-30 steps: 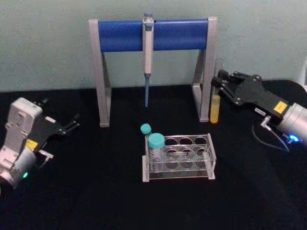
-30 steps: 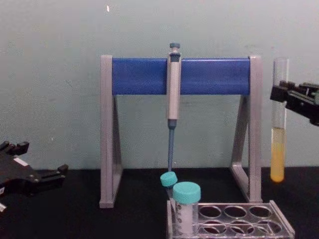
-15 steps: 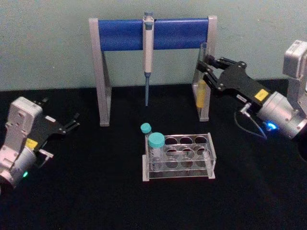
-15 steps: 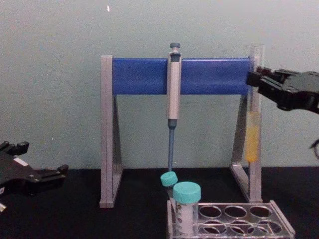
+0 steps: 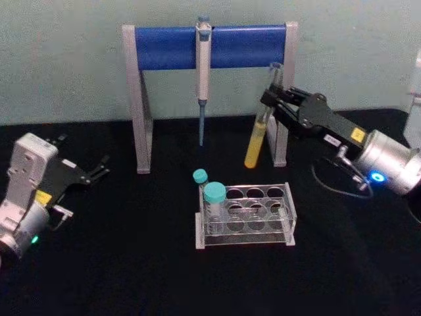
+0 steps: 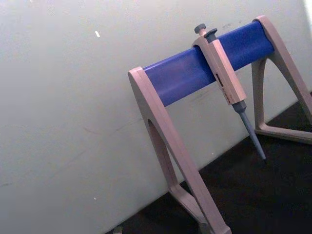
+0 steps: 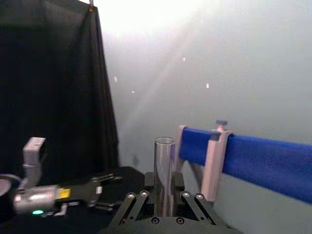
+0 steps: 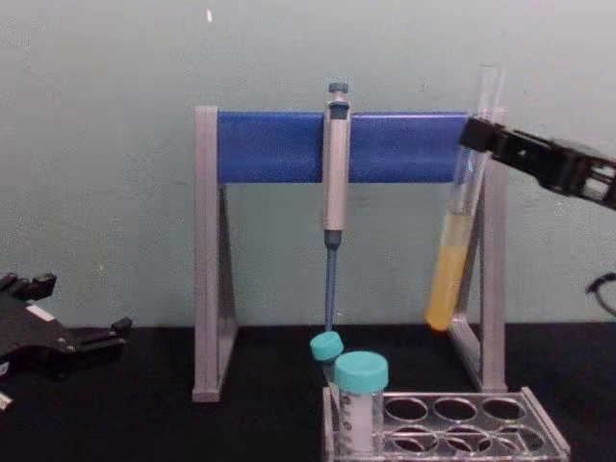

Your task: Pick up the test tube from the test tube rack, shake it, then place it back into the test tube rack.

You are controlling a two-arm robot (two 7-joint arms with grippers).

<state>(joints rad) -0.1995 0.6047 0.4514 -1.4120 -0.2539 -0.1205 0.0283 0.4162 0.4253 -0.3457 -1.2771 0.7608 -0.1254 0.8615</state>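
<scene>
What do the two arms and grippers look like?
Left gripper: black fingers on a boxy silver-grey housing, with a yellow label and a green light. Right gripper: black linkage fingers with screws, a yellow label, and a round silver wrist with a blue light and a thin looping cable.

The right pincer (image 5: 272, 98) has carried the test tube (image 5: 255, 143) left; it now tilts, bottom leftward, perhaps higher.

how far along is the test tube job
Done: the test tube is out of the rack, clamped in the right tool. In hand: it hangs tilted in the air, consistent with shaking. To do: setting it back into a rack hole. The left tool sits idle at the left.
</scene>
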